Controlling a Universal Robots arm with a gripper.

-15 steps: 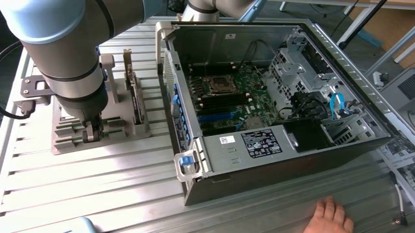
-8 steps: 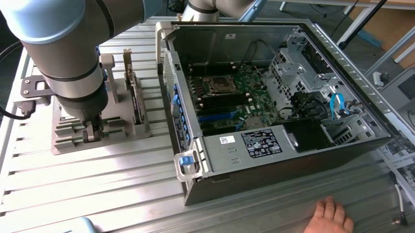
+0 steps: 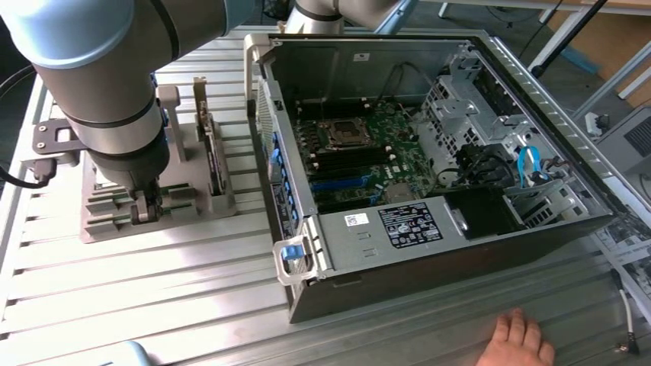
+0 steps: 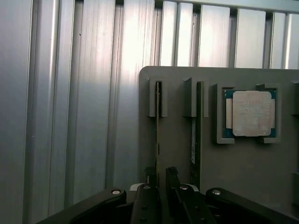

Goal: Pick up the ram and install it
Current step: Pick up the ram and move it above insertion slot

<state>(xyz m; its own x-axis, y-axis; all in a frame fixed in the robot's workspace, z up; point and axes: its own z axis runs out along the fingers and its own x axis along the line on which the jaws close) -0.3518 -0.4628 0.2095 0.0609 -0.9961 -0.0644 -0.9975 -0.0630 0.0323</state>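
Two rams stand on edge in slots of a grey holder (image 4: 243,163). My gripper (image 4: 160,171) is lowered over the holder with its fingers (image 4: 149,175) on either side of one ram (image 4: 159,121). The jaws are open, and a narrow gap shows beside the stick. The second ram (image 4: 196,135) stands in the neighbouring slot, untouched. In the exterior view the gripper (image 3: 143,207) is down at the holder (image 3: 194,210), at the exterior view's left of the open computer case (image 3: 305,252). The motherboard (image 3: 356,152) lies inside the case.
A square silver processor chip (image 4: 252,113) sits in a pocket of the holder. A dark expansion card (image 3: 209,152) stands upright in the holder close to the arm. A person's hand (image 3: 521,339) rests on the ribbed metal table (image 3: 152,290) in front of the case.
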